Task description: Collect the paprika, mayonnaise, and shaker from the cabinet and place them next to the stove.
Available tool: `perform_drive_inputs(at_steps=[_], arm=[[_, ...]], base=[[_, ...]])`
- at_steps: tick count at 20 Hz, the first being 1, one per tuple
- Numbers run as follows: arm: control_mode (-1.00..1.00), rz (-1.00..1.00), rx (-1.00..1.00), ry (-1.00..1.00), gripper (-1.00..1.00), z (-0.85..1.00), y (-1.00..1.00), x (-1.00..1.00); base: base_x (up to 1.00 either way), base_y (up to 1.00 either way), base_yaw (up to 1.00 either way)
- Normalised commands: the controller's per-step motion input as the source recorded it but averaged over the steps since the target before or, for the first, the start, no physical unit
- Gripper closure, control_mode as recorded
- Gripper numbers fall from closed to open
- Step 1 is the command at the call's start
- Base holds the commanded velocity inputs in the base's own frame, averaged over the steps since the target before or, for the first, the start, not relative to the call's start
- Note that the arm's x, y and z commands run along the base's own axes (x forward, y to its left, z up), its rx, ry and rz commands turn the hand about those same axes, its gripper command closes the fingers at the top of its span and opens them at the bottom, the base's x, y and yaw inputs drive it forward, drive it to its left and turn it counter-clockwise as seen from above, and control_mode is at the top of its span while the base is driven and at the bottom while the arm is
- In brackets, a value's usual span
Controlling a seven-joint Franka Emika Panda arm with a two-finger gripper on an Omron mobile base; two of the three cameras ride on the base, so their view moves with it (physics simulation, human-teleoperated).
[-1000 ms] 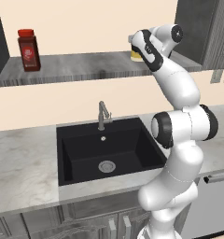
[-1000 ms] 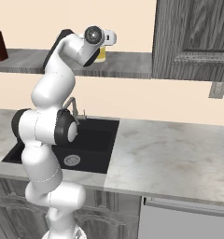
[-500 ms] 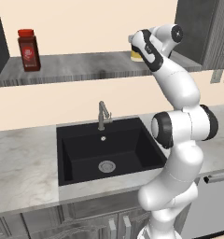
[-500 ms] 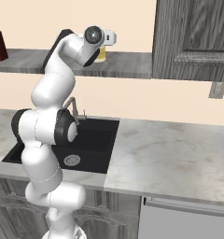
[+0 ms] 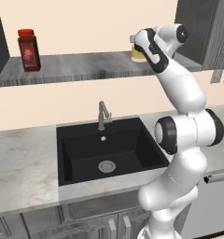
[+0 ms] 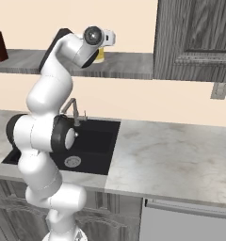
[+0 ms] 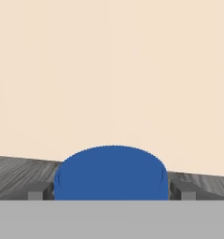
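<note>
The mayonnaise stands at the right end of the open cabinet's shelf, pale yellow with a blue lid. My gripper is open at the jar, one fingertip on each side of the lid, and I cannot tell whether they touch it. From the right base view the hand hides most of the jar. The paprika stands upright at the shelf's left end, far from the hand. The shaker and the stove are out of view.
Below the shelf are a black sink with a faucet and a marble counter. A dark unit with doors closes off the shelf on the right. A dishwasher front sits under the counter.
</note>
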Motion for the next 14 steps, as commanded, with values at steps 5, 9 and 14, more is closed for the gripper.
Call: perform_drive_inputs(at_steps=[5,9,14], arm=[[-1.0,0.07,0.0,-0.01,1.0,0.31,-0.01,-0.64],[-1.0,0.06,-0.01,0.0,1.0,0.36,-0.08,-0.83],[-1.0,0.08,-0.01,0.0,1.0,0.36,-0.11,-0.99]], base=[[0.0,0.0,0.0],[0.0,0.0,0.0],[0.0,0.0,0.0]])
